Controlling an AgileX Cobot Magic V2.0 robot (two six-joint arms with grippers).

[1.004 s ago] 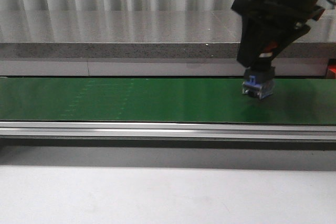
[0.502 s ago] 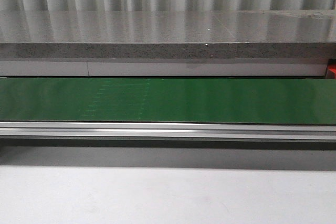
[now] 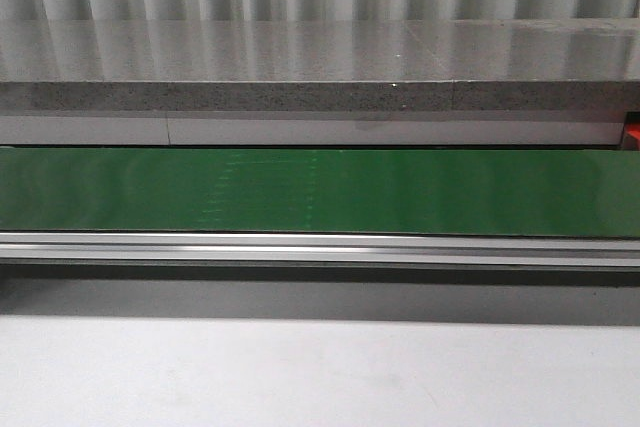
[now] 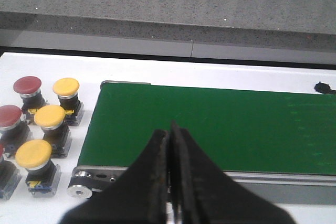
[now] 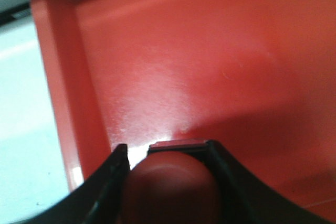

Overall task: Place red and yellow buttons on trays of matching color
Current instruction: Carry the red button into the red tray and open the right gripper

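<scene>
Green belt (image 3: 320, 192) now lacks right tool, button.

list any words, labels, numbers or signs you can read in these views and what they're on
None can be read.
Small yellow patches on the black bodies of the yellow-capped push-buttons and red-capped push-buttons: may be labels, too small to read.
Green conveyor belt: no print.
Red plastic tray: no print.

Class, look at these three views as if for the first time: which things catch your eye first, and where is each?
In the right wrist view, the red tray fills the picture, with a red button gripped in the right tool above it. The front view shows only a bare green conveyor belt. In the left wrist view, red and yellow buttons cluster on the white table beside the belt's end, by the shut left tool.
</scene>
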